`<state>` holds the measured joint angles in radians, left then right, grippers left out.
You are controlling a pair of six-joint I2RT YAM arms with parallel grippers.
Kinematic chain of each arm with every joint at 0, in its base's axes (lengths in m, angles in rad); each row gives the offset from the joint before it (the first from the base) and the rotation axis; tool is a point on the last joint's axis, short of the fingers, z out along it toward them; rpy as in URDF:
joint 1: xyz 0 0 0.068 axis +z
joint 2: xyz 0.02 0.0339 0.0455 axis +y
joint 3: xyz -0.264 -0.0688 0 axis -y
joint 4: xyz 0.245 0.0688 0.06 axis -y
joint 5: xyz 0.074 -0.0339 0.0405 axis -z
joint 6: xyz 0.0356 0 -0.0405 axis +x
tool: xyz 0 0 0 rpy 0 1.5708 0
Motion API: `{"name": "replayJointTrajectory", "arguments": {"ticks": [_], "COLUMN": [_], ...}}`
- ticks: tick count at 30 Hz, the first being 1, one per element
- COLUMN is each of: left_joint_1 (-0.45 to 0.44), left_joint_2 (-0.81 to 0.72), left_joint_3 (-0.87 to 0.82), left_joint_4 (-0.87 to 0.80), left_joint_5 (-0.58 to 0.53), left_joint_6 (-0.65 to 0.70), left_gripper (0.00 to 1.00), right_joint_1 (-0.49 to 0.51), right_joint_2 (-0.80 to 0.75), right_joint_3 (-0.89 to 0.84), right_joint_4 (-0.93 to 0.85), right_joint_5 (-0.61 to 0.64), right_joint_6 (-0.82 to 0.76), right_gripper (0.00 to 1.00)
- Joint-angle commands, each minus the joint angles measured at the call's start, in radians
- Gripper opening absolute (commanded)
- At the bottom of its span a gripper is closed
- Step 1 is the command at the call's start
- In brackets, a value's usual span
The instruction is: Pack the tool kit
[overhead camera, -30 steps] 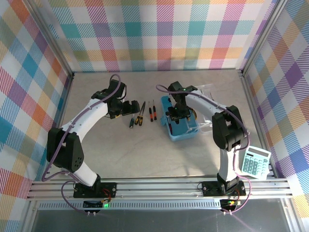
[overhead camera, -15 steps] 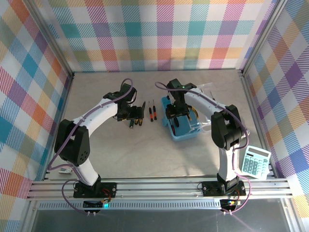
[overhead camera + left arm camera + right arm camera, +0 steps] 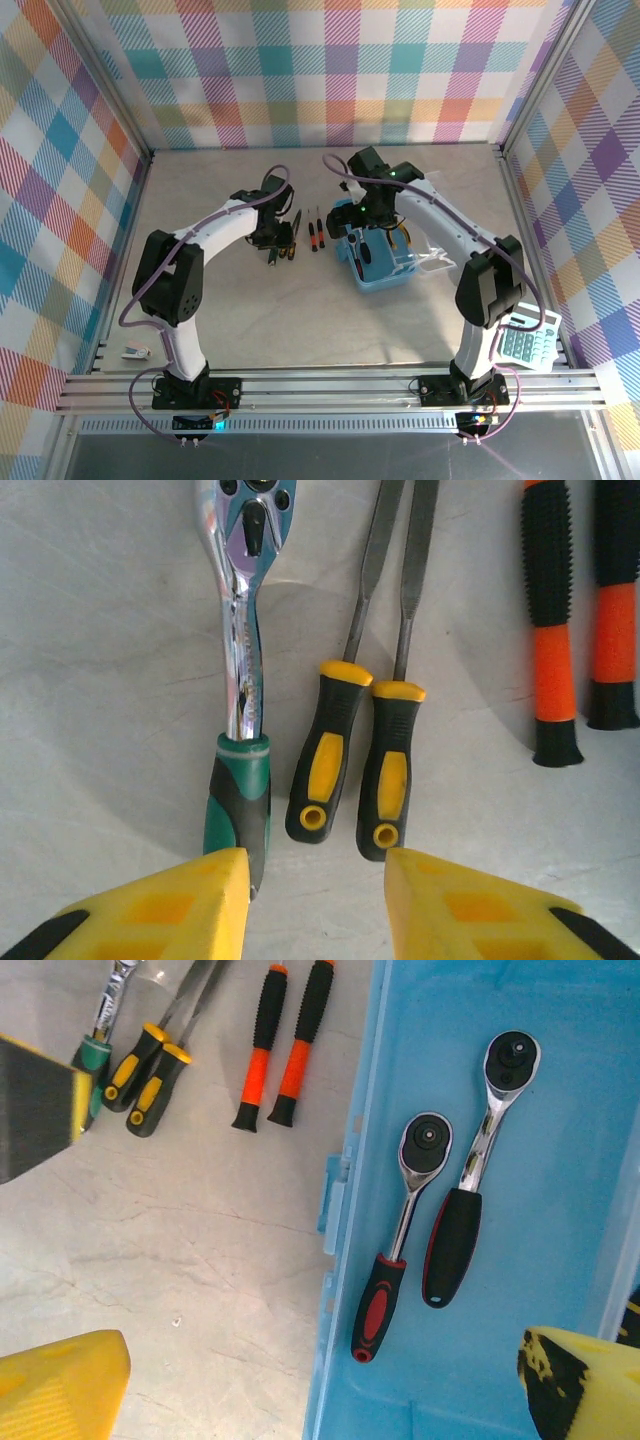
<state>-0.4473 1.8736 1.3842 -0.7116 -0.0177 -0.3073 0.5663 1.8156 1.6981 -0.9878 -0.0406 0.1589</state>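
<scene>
Hovering low over the loose tools, the left gripper (image 3: 315, 905) has its yellow fingers (image 3: 170, 910) spread apart with nothing between them. It sits just at the handle ends of a green-handled ratchet (image 3: 240, 730) and two yellow-and-black files (image 3: 325, 750). The ratchet's green grip runs in beside the left-hand finger; whether they touch is not clear. Two orange-and-black screwdrivers (image 3: 550, 660) lie parallel just to the right of the files, all flat on the grey table (image 3: 100, 680). From above, this row of tools sits between the two arms, left of the light blue case (image 3: 392, 278), with the left gripper (image 3: 274, 240) over its left end. The right gripper (image 3: 320, 1390) is also spread wide and holds nothing, one finger over the table and the other over the case (image 3: 560, 1080), straddling the case's left wall. Inside the case lie a red-handled ratchet (image 3: 400, 1240) and a black-handled ratchet (image 3: 470, 1200), side by side, heads pointing away from the fingers. In the top view the right gripper (image 3: 357, 238) hangs at the case's left edge. The case stands open at mid-table, right of centre. A calculator (image 3: 528, 338) lies well apart near the table's right edge.
</scene>
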Motion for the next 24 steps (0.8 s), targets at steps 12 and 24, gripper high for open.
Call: {"name": "replayJointTrajectory", "arguments": {"ticks": [12,24], "left_joint_1": [-0.013,-0.013], "left_joint_2": [0.138,0.202], "left_joint_3": [0.069,0.091], "left_joint_4": [0.038,0.002], "left_joint_5": [-0.071,-0.144], "left_joint_6": [0.041,0.043], "left_gripper": [0.31,0.26], "right_joint_1": [0.004,0.003], "right_joint_2": [-0.062,-0.074], "right_joint_3": [-0.027,-0.047], "right_joint_4": [-0.028,-0.026], "right_joint_5": [-0.003,0.001], "right_joint_6": [-0.01,-0.013], "right_gripper": [0.99,0.99]}}
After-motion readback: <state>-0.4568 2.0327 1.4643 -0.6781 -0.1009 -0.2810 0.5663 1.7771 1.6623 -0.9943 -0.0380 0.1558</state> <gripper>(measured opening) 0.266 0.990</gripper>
